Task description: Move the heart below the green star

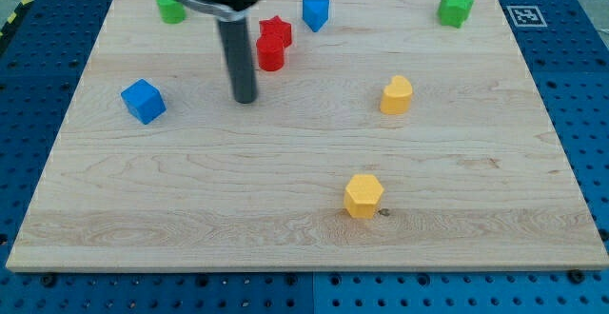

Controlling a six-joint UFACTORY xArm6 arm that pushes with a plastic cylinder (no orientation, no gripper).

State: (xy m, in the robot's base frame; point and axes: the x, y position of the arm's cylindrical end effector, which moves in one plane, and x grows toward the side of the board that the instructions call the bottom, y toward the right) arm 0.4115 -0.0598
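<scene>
A yellow heart (397, 95) sits right of the board's middle. A green star (455, 9) sits near the view's top right corner, above and to the right of the heart. My tip (245, 98) rests on the board left of centre, far to the left of the heart. The tip is just below and left of a red cylinder (270, 55), and a red star (276, 30) touches the cylinder's top side. The tip touches no block.
A blue cube (143, 101) lies at the left. A second green block (170, 7) sits at the top left. A blue block (315, 12) sits at the top centre. A yellow hexagon (363, 195) lies below the heart. The wooden board (495, 219) lies on a blue pegboard.
</scene>
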